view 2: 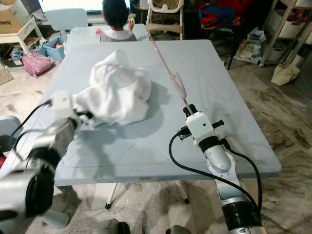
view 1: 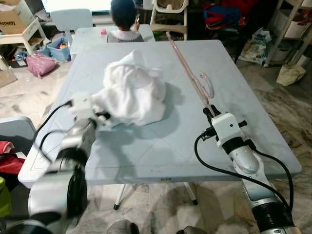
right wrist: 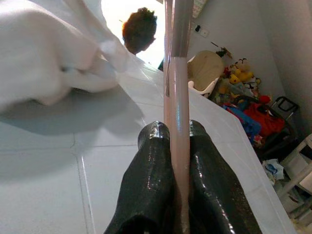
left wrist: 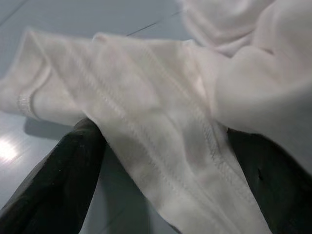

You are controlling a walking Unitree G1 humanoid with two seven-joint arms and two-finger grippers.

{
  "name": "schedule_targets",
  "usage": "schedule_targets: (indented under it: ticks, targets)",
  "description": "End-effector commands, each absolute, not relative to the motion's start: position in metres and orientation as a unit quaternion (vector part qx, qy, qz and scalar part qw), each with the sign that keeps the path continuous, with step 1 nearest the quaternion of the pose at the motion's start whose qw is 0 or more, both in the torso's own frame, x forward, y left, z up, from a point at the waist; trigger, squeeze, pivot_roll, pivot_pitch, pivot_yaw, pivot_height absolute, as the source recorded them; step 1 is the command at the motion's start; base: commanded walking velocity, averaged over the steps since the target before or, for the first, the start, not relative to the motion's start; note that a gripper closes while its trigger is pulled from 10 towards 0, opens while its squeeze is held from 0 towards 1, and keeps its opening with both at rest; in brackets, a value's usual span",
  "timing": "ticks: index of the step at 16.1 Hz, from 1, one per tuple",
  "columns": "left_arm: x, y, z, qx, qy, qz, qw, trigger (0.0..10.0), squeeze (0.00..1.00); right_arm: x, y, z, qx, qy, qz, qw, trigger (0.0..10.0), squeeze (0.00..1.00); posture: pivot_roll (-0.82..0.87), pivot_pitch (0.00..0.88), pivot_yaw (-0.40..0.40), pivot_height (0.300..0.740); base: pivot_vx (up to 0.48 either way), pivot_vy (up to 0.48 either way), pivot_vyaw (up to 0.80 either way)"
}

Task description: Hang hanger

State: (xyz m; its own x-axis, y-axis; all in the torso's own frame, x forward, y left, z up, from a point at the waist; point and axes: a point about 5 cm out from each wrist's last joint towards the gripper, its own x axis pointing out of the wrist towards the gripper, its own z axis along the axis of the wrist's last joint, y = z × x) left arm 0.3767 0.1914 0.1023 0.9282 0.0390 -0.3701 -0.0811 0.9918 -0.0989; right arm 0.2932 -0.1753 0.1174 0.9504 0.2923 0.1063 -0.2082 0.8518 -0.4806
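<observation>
My right gripper (view 1: 210, 111) is at 4 o'clock above the pale grey table (view 1: 253, 92), fingers (right wrist: 156, 161) pinched tight on the near end of the pink hanger (view 1: 190, 73). Hanger runs from that grip toward 12 o'clock, held in the air above the right half of the tabletop, hook curling off to the right partway up, far tip near the back edge. My left gripper (view 1: 103, 117) is at 8 o'clock, at the near-left edge of the white garment (view 1: 134, 90); in the left wrist view the fingers (left wrist: 58, 185) sit spread either side of a seamed fold of the cloth, cloth lying between them, not clamped. Garment is a crumpled heap mid-table, left of the hanger and apart from it. Beyond the table at 12 o'clock a person (view 1: 124, 22) sits at a second, smaller table (view 1: 92, 36), back to me. Far left at 10 o'clock, a pink bag (view 1: 40, 64) on the marble floor (view 1: 29, 97).
</observation>
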Motion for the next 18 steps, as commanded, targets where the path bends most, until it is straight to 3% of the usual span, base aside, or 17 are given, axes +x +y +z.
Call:
schedule_targets:
  ticks: [1,6,9,12,13,16,17,18]
  targets:
    - [0.381,0.188,0.11,-0.051,0.174,0.015,0.983,10.0,0.0,0.295,-0.175,0.122,-0.241,-0.094,0.129,0.957,10.0,0.0,-0.11,0.0,0.02,0.74,0.0,0.0,0.0]
    - [0.381,0.199,0.113,-0.018,0.149,0.028,0.988,10.0,0.0,0.292,-0.174,0.121,-0.235,-0.094,0.121,0.96,10.0,0.0,-0.12,0.0,0.041,0.74,0.0,0.0,0.0]
    - [0.369,0.203,0.104,0.046,0.095,-0.011,0.994,10.0,0.0,0.286,-0.178,0.111,-0.231,-0.075,0.116,0.963,10.0,0.0,-0.09,0.0,0.035,0.74,0.0,0.0,0.0]
    - [0.356,0.208,0.104,0.062,0.048,-0.027,0.997,10.0,0.0,0.285,-0.177,0.104,-0.23,-0.066,0.101,0.966,10.0,0.0,-0.07,0.0,0.052,0.74,0.0,0.0,0.0]
    - [0.35,0.208,0.104,0.051,0.031,-0.022,0.998,10.0,1.0,0.284,-0.177,0.103,-0.228,-0.065,0.095,0.967,10.0,0.0,-0.07,0.0,0.053,0.74,0.0,0.0,0.0]
    - [0.314,0.189,0.097,0.043,-0.032,-0.009,0.999,10.0,1.0,0.273,-0.179,0.092,-0.21,-0.047,0.079,0.973,10.0,0.0,-0.07,0.0,0.033,0.74,0.0,0.0,0.0]
    - [0.304,0.184,0.093,0.021,-0.029,0.012,0.999,10.0,0.0,0.271,-0.183,0.089,-0.186,-0.035,0.056,0.98,10.0,0.0,-0.07,0.0,0.023,0.74,0.0,0.0,0.0]
    - [0.297,0.18,0.089,0.011,-0.018,0.024,0.999,10.0,0.0,0.271,-0.189,0.088,-0.153,-0.021,0.03,0.987,10.0,0.0,-0.07,0.0,0.021,0.74,0.0,0.0,0.0]
